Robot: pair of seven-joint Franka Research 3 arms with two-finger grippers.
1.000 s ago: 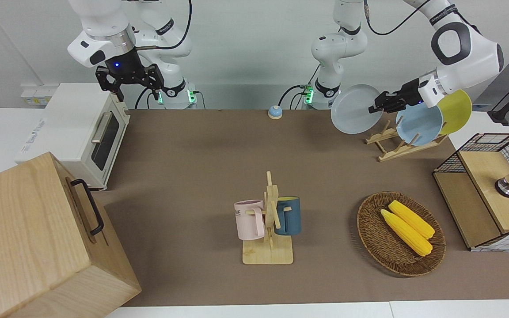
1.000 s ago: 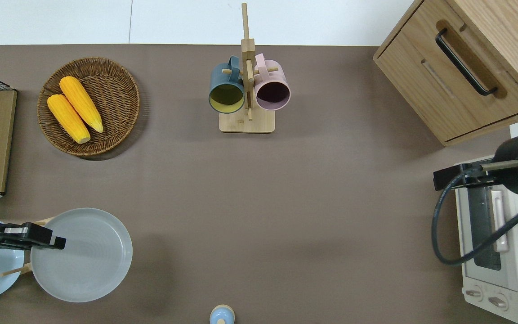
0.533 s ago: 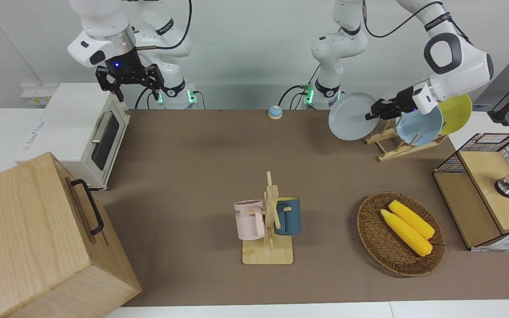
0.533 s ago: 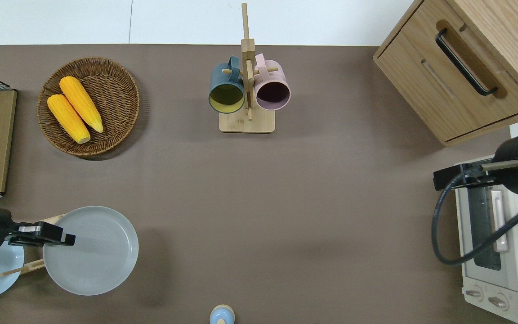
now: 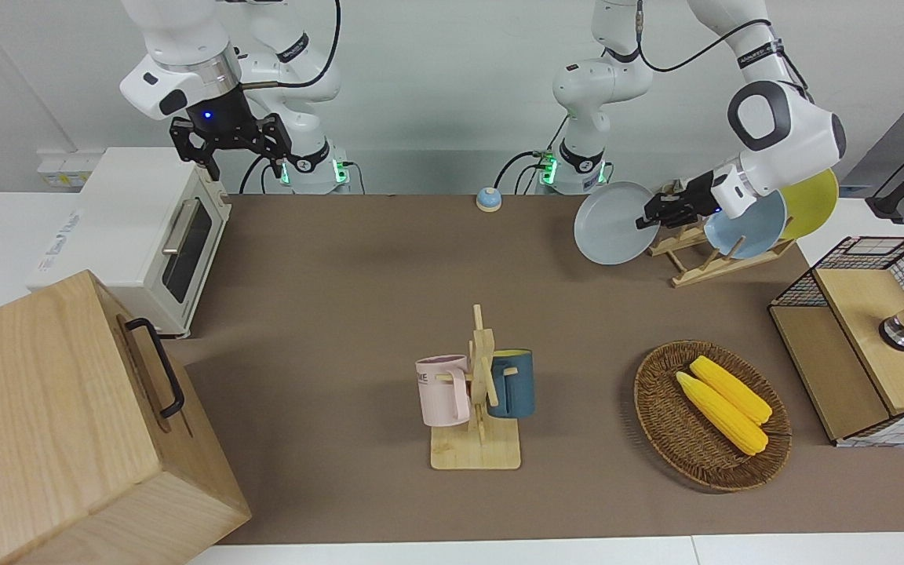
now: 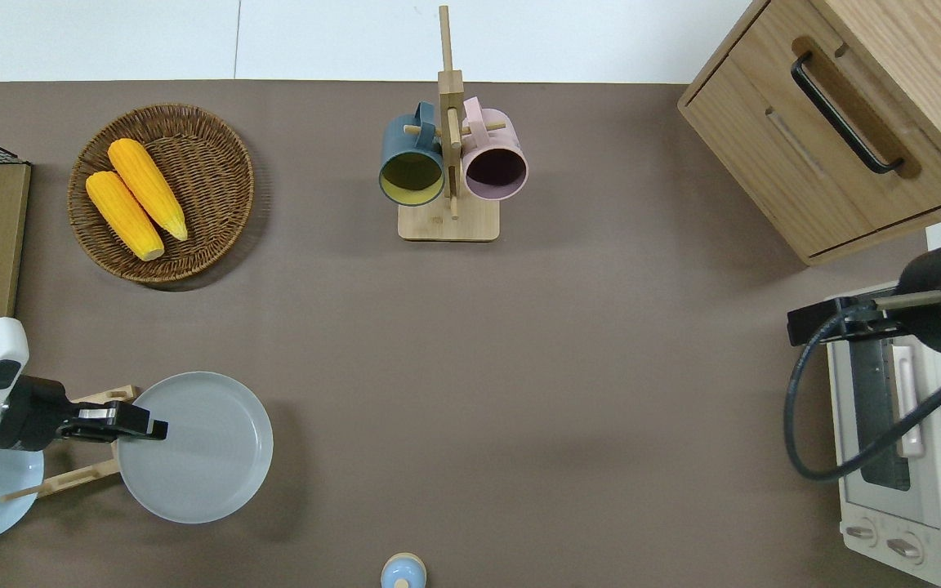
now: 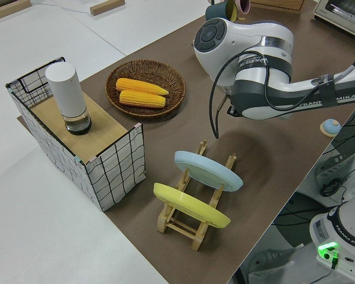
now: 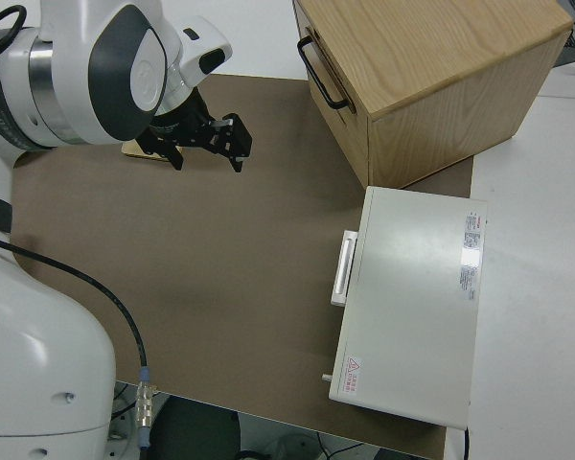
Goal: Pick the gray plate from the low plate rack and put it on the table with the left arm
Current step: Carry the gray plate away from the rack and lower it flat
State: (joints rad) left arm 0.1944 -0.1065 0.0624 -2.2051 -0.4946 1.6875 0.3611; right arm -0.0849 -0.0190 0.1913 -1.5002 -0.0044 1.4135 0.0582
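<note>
Left gripper (image 6: 144,429) is clamped on the rim of the gray plate (image 6: 201,447) – plate's in the air, tilted, over the table (image 6: 519,367) just beside the low plate rack (image 5: 695,259) (sky-blue plate (image 5: 750,227) sits slotted there). Right arm's parked, its jaws spread.
</note>
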